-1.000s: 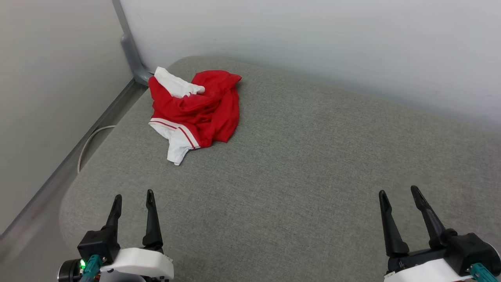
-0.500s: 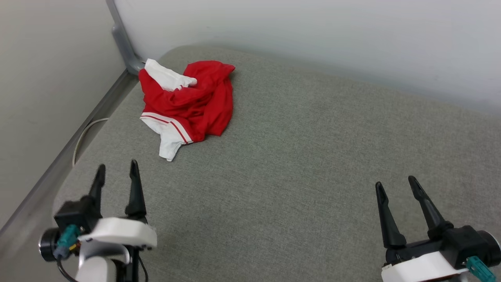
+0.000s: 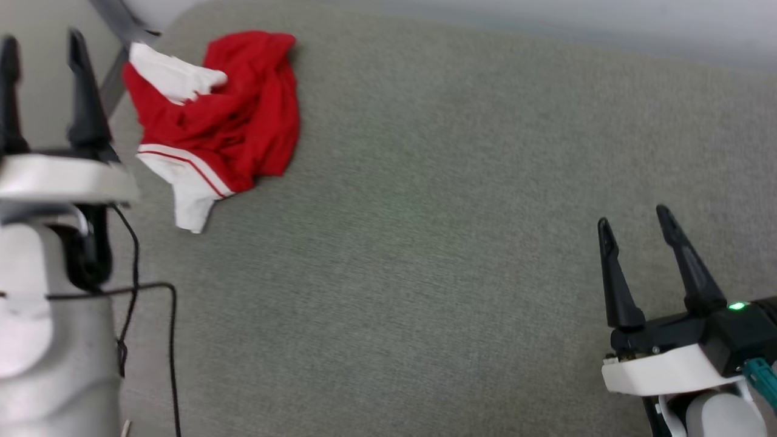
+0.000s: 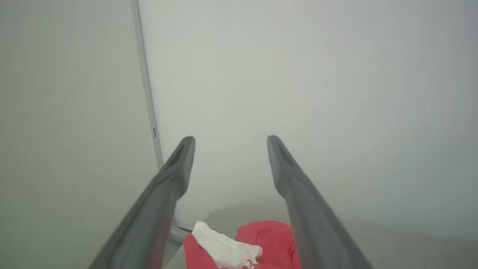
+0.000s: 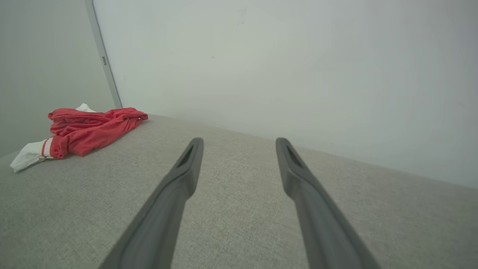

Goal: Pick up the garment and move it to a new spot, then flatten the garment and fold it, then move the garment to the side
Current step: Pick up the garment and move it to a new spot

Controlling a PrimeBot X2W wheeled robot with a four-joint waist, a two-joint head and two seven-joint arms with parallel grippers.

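A: What's changed in the last second?
B: The left gripper (image 3: 40, 37) has come up and forward. It now sits at the left edge of the head view, about level with the shirt (image 3: 243, 115). The head has tipped down too, so the whole picture shifts. The shirt itself hasn't moved.
A: Where is the shirt?
B: It's a crumpled heap at the far left corner of the grey cushion (image 3: 437, 255), just beside the metal post (image 3: 112, 15). One white sleeve lies on top and another sticks out on the near side.
A: Any contact?
B: No. The left fingers are spread wide with nothing between them. In the left wrist view the shirt shows low between the fingers, and they point mostly at the wall.
A: And the right gripper (image 3: 632, 216)?
B: It's at the lower right, well apart from the shirt, over bare cushion. Its fingers are also spread and empty, and it has barely changed.
A: What stage is this?
B: I read it as the reach for the first pick-up. Nothing is lifted, and the flattening, folding and moving aside are all still to do.
A: What comes next?
B: Probably the left arm tips down onto the heap and closes on a thick fold. If it pinches only a loose sleeve, the rest will drag. It's also tight by the post.
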